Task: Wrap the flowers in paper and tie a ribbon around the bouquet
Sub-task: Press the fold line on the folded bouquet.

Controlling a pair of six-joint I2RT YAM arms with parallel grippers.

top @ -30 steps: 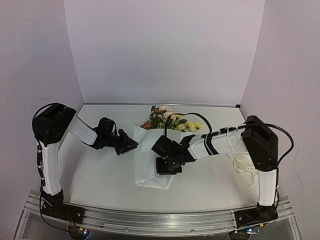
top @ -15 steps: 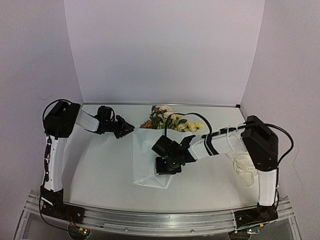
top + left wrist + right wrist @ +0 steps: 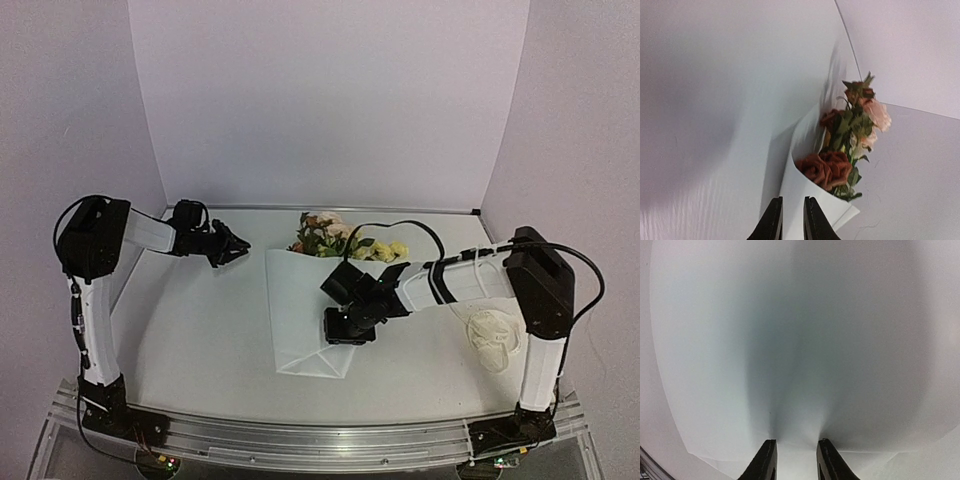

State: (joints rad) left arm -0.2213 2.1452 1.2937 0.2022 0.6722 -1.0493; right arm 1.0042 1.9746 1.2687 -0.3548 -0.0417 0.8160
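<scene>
Your left arm has swung away from the paper's left edge, where it was a second ago, out toward the far left corner of the desk (image 3: pixel 200 330). Your right arm has shifted only a little to the right.

The left claw (image 3: pixel 232 247) is now well apart from the paper (image 3: pixel 295 320) and points across at the flowers (image 3: pixel 340 238). Its fingers are nearly together, with a thin gap and nothing between them.

The right claw (image 3: pixel 345 333) is down on the paper, toward the sheet's right side. Its fingers are apart, and the white sheet shows between them. A soft shaded ridge runs away from the gap.

The paper lies mid-desk and narrows toward the near edge. The blooms stick out at its far end, close to the back wall. From your left wrist, the sheet's edge curls up around the orange and pink blooms like the mouth of a cone.

The ribbon (image 3: pixel 492 338) lies in a loose heap on the right of the desk, just beside the right arm's upright and apart from the paper.
</scene>
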